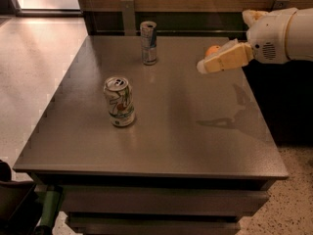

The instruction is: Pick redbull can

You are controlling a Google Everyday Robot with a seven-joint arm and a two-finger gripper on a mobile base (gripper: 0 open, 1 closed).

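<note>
The redbull can (148, 42), slim, silver and blue with a silver top, stands upright at the far middle of the grey table (195, 146). My gripper (202, 66) reaches in from the right, above the table's far right part, well to the right of the can and apart from it. It holds nothing that I can see.
A wider white can with green markings (119, 102) stands upright left of the table's centre. An orange (212, 50) sits at the far right, partly hidden behind my gripper. A dark wall and rail run behind the table. Floor lies to the left.
</note>
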